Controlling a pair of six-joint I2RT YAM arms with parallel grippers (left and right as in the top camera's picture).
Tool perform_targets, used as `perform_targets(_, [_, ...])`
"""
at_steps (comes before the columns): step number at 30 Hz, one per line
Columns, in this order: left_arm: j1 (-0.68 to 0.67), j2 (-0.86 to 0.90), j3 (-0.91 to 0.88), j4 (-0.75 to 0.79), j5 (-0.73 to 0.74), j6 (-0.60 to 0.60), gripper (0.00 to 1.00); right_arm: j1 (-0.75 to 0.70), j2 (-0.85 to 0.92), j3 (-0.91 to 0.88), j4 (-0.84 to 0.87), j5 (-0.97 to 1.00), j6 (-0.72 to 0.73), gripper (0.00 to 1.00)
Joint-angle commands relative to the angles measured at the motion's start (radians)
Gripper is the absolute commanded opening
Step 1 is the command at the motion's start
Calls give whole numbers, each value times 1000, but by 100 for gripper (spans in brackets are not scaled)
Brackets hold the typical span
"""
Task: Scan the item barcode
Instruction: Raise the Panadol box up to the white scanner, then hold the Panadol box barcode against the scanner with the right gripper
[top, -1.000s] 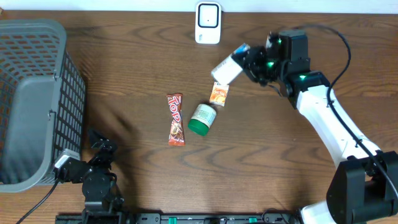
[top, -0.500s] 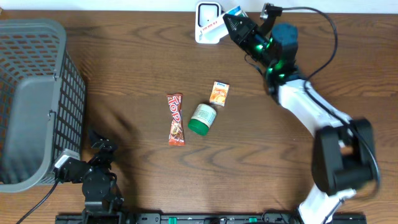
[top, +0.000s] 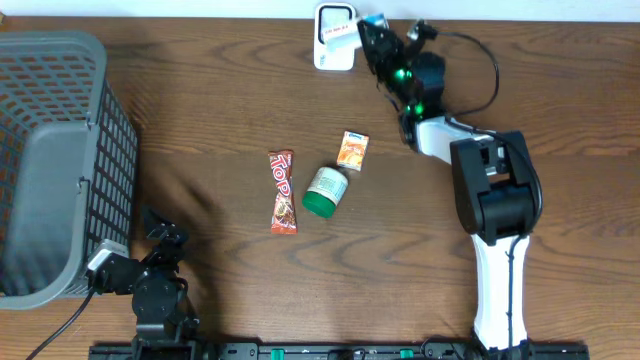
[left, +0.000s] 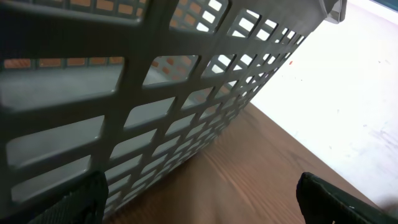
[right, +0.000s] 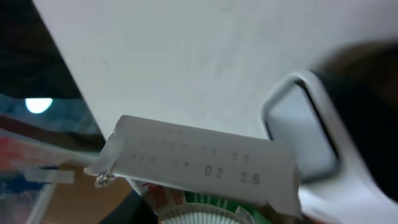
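My right gripper (top: 366, 40) is at the table's far edge, shut on a white packet (top: 342, 36) with red and green print. It holds the packet right in front of the white scanner (top: 330, 58). In the right wrist view the packet's crimped end with a printed date (right: 199, 165) fills the lower middle. The scanner's grey window (right: 308, 124) is just to its right, and the fingers are mostly hidden under the packet. My left gripper (top: 160, 252) rests near the front left, open and empty. Its fingertips (left: 84, 199) stand wide apart beside the basket.
A grey mesh basket (top: 60, 170) stands at the left, close against my left gripper (left: 202, 211). Mid-table lie a red candy bar (top: 283, 192), a green-capped jar (top: 325, 190) on its side and a small orange packet (top: 352, 150).
The right arm swung from the right middle up to the far edge, carrying the white packet to the scanner. The left arm and the other items did not move.
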Motion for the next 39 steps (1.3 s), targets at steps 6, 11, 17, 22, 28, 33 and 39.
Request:
perform_targets(6, [3,-6,-18,-22,-17,2,97,3,95,276,-161,108,13,38])
perform_targets(11, [3,-6,-18,-22,-17,2,97,16,112,295,-196,200,7,39])
perform_targets(17, [3,-6,-18,-22,-17,2,97,33,115,295,-238,220,7,39])
perform_targets(22, [3,-6,-18,-22,-17,2,97,35,114,295,-254,219,8,39])
perform_targets(28, [3,-6,-18,-22,-16,2,97,31,111,295,-231,92,-79,31])
perform_targets(33, [3,-6,-18,-22,-17,2,97,31,93,295,-208,-64,-184,24])
perform_targets(39, [3,-6,-18,-22,-16,2,97,31,56,295,-253,-146,-189,21])
